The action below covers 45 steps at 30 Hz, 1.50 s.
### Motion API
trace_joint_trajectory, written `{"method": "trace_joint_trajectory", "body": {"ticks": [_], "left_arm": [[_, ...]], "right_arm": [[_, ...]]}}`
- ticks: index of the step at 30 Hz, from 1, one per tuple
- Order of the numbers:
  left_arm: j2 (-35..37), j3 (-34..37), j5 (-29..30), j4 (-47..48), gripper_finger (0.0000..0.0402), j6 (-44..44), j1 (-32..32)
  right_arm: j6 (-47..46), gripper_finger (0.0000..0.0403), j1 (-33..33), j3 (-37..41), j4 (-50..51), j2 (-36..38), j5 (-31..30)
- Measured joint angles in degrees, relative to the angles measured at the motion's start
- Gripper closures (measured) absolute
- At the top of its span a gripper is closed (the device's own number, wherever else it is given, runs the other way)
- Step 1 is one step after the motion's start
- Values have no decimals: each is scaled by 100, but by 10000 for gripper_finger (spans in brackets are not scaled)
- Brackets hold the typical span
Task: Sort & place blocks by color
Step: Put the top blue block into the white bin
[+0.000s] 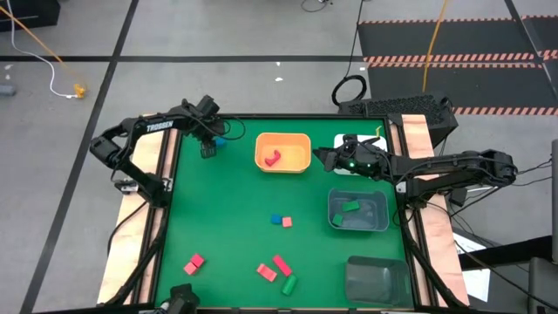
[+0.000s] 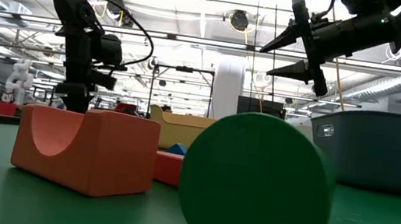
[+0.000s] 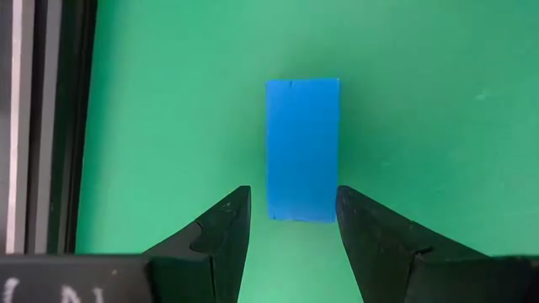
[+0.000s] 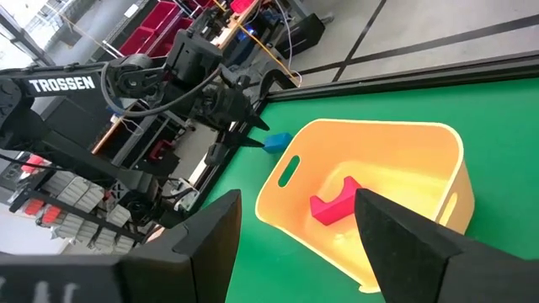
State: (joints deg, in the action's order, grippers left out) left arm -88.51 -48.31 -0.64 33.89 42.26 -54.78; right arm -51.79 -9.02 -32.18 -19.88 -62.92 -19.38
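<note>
The left tool (image 3: 290, 220) hangs with fingers spread over a blue block (image 3: 302, 149) lying on the green table (image 1: 227, 227) near its far left corner, the block's end between the fingertips, not gripped; the right tool (image 1: 321, 158) is open and empty beside the orange bin (image 1: 282, 139), which contains a red block (image 4: 334, 204)

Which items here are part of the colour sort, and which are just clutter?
Job:
blue block, between the open left gripper fingers
red piece in orange bin
green piece in grey bin
loose blocks on the mat: red, green, small blue
right gripper, open, beside the orange bin

Clutter:
yellow cable on the floor
black cable loop
</note>
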Motion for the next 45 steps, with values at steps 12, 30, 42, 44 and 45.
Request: {"method": "trace_joint_trajectory", "body": {"ticks": [12,30,42,44,45], "left_arm": [[0,498,-115,-562,222,-219,60],[11,588,-66,-869,278,-1130,407],[744,504,-127,-1002,278,-2824,590],[1000,422,-143,-1005,278,-3086,724],[1141,387,-209,-1019,278,-3234,810]], "right_arm": [[22,181,0,0,0,0,2],[44,181,0,0,1,0,2],[-420,181,-2,0,-113,-1,508],[-614,181,-2,-2,-256,0,762],[-734,181,-2,-2,-316,0,873]]}}
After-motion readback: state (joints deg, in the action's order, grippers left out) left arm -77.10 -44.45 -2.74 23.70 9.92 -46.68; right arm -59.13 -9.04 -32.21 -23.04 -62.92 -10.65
